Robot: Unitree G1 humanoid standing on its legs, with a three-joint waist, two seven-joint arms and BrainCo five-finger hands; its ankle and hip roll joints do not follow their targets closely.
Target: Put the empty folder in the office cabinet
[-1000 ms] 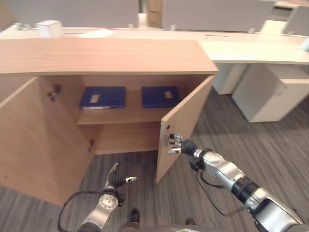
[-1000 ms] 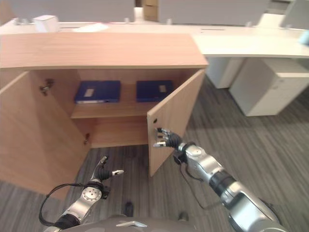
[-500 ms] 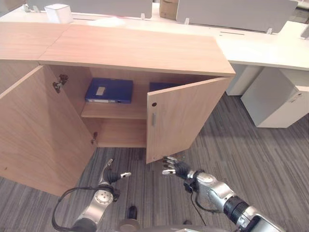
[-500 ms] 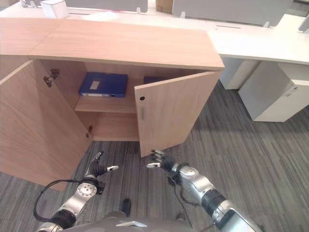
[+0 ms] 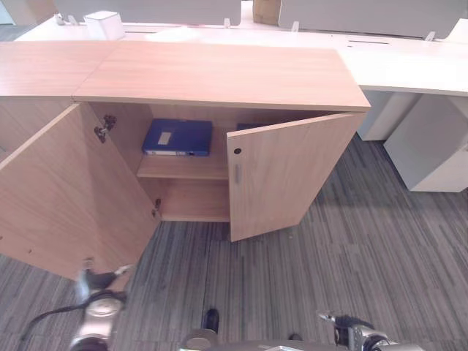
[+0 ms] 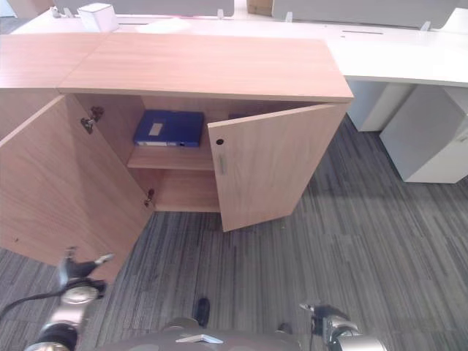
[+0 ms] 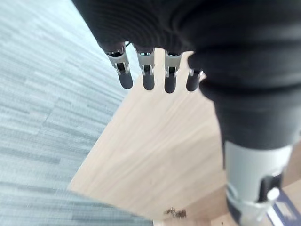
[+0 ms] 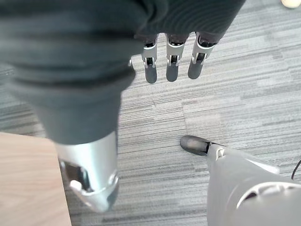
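The wooden office cabinet (image 5: 219, 73) stands with its left door (image 5: 66, 197) wide open and its right door (image 5: 289, 175) half open. A blue folder (image 5: 178, 137) with a white label, unreadable, lies on the shelf (image 5: 183, 168). The left robot hand (image 7: 150, 70) and the right robot hand (image 8: 171, 61) hang well above the floor, fingers straight, empty.

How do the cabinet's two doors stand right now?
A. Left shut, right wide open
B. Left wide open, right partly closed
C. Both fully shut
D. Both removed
B: the left door swings wide open, while the right door stands partly closed and hides most of the second blue folder on the shelf.
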